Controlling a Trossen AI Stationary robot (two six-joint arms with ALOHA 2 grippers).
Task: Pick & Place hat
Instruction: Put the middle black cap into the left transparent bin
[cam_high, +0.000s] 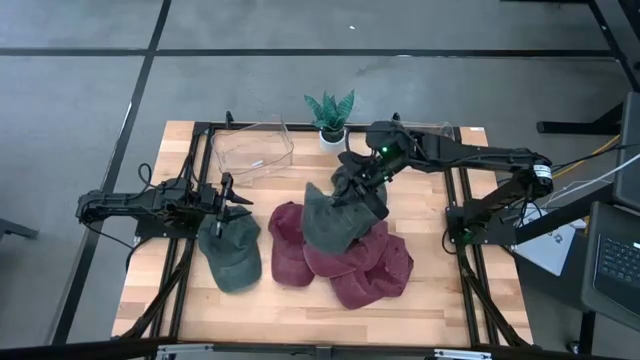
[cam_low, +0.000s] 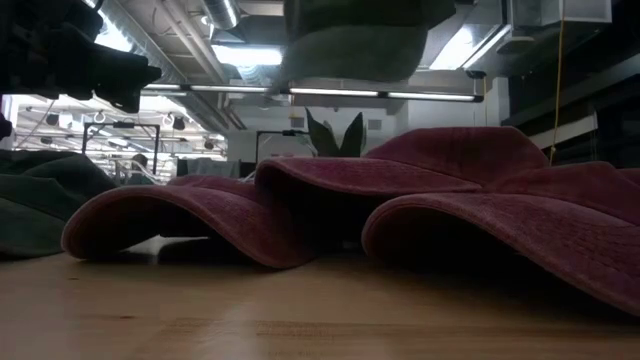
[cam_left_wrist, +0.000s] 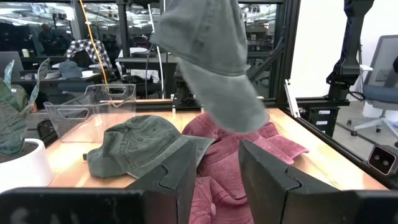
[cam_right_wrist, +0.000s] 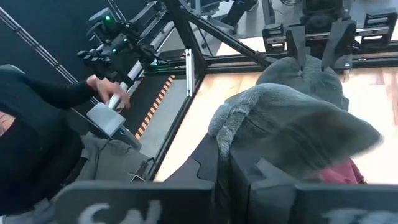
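My right gripper (cam_high: 362, 188) is over the middle of the table, shut on a grey-green hat (cam_high: 335, 222). That hat hangs high above a pile of maroon hats (cam_high: 365, 270), and in the low view it (cam_low: 355, 45) is well over them (cam_low: 420, 190). My left gripper (cam_high: 232, 195) is open and level at the table's left. It stands just beyond a second green hat (cam_high: 232, 255), which lies crown up on the wood. In the left wrist view a green hat (cam_left_wrist: 137, 146) lies ahead of the open fingers (cam_left_wrist: 217, 171), and the hanging hat (cam_left_wrist: 214, 56) dangles beyond them. My right gripper pinches a bunched edge of the grey-green hat's crown (cam_right_wrist: 229, 127) between its two fingers (cam_right_wrist: 239, 165). It comes from above and from the table's right. The hat is lifted clear and hangs below the fingers, brim end (cam_left_wrist: 245, 109) lowest.
A clear plastic bin (cam_high: 255, 148) and a small potted plant (cam_high: 330, 115) stand at the table's far edge. Black frame rails (cam_high: 455, 200) run along both sides. In the right wrist view, a person's hand (cam_right_wrist: 102, 87) holds a handle beyond the near edge. Bare wood (cam_high: 300, 305) lies near the front.
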